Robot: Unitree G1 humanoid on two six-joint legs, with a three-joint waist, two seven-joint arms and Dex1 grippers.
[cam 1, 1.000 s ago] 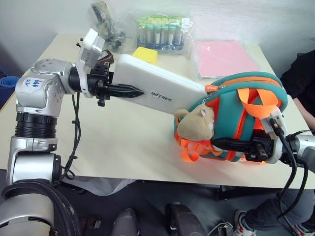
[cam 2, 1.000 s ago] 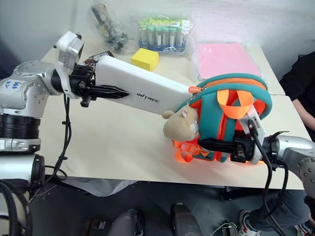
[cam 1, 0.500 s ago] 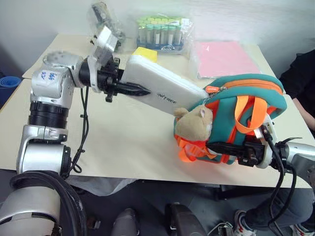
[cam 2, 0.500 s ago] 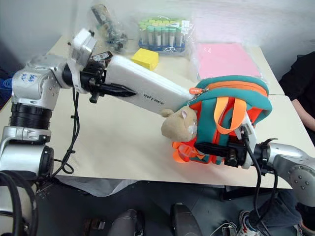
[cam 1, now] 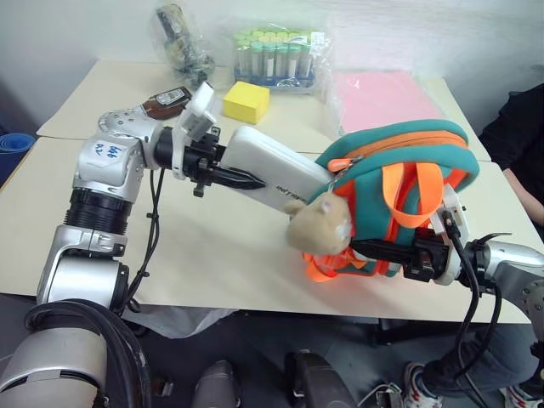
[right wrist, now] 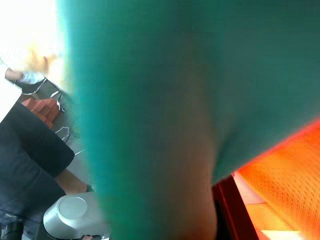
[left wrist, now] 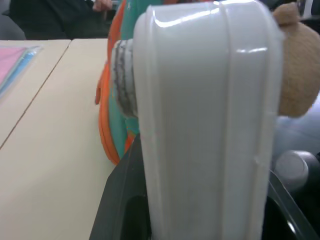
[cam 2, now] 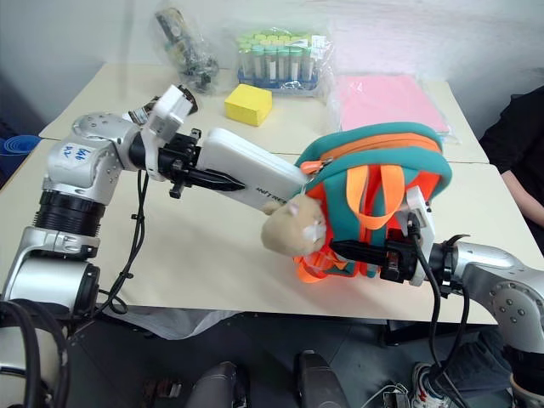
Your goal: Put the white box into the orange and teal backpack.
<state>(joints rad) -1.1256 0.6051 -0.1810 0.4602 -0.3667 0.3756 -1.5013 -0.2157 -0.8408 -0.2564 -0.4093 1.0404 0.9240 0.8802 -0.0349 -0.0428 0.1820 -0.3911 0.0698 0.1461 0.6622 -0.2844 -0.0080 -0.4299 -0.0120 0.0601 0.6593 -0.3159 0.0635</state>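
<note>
One end of the white box (cam 1: 270, 172), grasped by the left end effector (cam 1: 228, 174), points lengthwise into the backpack (cam 1: 399, 191), which the clenched right end effector (cam 1: 384, 252) holds.

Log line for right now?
phase: inserting | left gripper: shut on flat white box | box end inside orange and teal backpack | right gripper: shut on backpack

Near the table's (cam 1: 212, 255) front edge the orange and teal backpack (cam 1: 399, 204) stands toward the right corner, the white box (cam 1: 272, 170) slanting into its left side, while a block (cam 1: 246, 101), tube rack (cam 1: 276, 59) and flat sheet (cam 1: 382, 98) lie along the back edge
</note>
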